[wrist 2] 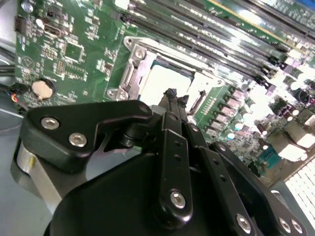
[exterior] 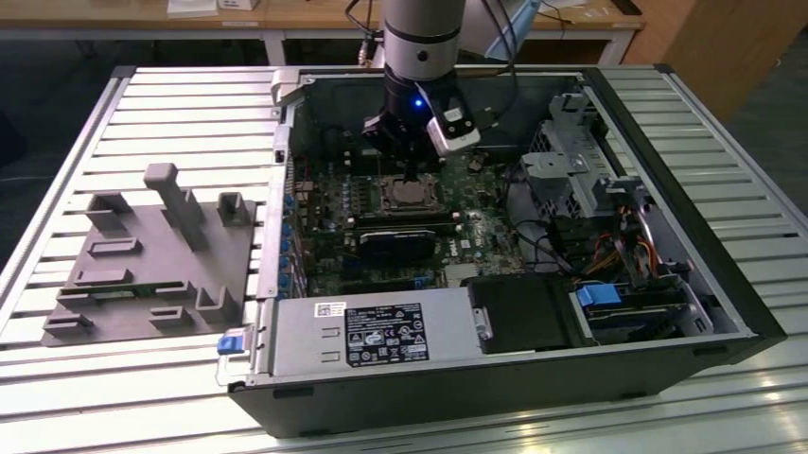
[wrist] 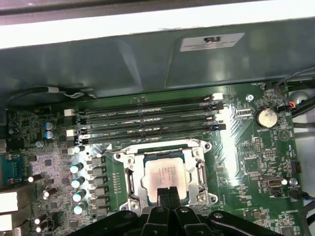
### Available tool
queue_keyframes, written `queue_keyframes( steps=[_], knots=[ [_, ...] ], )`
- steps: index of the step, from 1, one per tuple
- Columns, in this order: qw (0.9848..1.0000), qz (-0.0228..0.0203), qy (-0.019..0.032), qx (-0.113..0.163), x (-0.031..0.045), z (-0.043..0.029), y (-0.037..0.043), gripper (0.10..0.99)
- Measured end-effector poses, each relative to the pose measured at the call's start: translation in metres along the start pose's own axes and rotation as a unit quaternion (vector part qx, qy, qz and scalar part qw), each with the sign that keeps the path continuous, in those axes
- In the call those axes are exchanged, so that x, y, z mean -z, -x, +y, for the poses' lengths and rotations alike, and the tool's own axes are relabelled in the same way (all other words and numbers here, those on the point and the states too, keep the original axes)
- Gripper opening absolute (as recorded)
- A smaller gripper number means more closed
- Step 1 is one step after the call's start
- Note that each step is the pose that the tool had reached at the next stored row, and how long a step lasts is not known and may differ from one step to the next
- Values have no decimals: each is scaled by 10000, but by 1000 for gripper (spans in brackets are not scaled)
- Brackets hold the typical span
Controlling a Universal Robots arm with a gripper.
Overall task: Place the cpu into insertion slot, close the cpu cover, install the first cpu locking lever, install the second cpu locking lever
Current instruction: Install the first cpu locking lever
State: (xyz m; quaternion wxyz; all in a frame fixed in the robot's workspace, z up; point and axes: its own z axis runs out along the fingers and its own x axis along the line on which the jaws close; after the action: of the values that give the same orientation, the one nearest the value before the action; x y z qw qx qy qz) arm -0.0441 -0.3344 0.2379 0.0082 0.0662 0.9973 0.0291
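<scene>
My claw (wrist: 168,191) is pinched narrow and empty. The cpu (wrist: 164,172) lies flat in the insertion slot (wrist: 129,183), directly beneath my tips, at its nearer edge.

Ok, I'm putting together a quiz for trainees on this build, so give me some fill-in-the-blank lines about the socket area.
1. The cpu lies under the window of the silvery cpu ___.
2. The gripper hangs at the cpu's edge with its jaws ___.
3. Beside the cpu run ___ long narrow slots.
4. The grey fixture lies to the exterior view's ___ of the computer case.
Missing words: cover; shut; four; left.
</scene>
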Motion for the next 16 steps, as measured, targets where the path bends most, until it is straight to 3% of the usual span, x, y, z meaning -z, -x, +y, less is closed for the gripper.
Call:
queue_keyframes(
  steps=[16],
  knots=[
    [10000, -95, 13, 5, 7, -51, -389, 106]
  ],
)
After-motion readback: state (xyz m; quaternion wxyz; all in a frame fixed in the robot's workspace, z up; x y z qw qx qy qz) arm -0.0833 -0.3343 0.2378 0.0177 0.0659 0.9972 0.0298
